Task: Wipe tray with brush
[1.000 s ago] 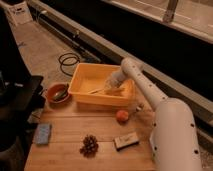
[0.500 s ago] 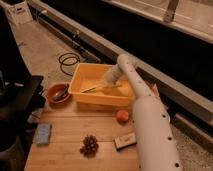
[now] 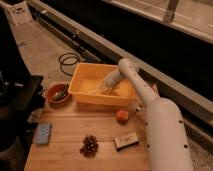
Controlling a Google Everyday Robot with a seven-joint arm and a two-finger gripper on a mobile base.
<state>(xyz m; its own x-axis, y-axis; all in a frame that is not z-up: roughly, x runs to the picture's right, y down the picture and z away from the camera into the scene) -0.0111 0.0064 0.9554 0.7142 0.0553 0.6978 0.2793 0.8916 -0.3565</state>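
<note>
- The tray [image 3: 92,100] sits at the far edge of the wooden bench [image 3: 70,156], a little right of its middle, with its long side facing near.
- The brush [image 3: 97,90] lies low inside the tray. Its pale handle slants from the gripper down and left toward the tray floor, and the working end is toward the left-near part of the floor. I cannot tell whether the bristles actually touch the floor.
- The gripper [image 3: 108,86] is down inside the tray, right of its centre, with its fingers pressed together on the right end of the brush handle.
- Over the last second the brush end has reached further left along the floor and come back. The gripper has stayed below the rim throughout, and the tray itself has not shifted.
- I read this as a wiping stroke already under way rather than an approach. Most of the floor, especially the far-left corner, probably remains to be covered.
- The white arm [image 3: 162,131] rises from the near right, bends above the tray's right rim and angles down into it. Its bulky lower section has swung left and back again.
- The other things sit apart from the tray:
  - a round orange-red bowl [image 3: 49,90] just left of the tray;
  - a small orange ball [image 3: 122,116] just near of the tray;
  - a tan and black block [image 3: 126,141], a dark cone-like cluster [image 3: 90,145] and a blue sponge [image 3: 42,133] nearer still.
</note>
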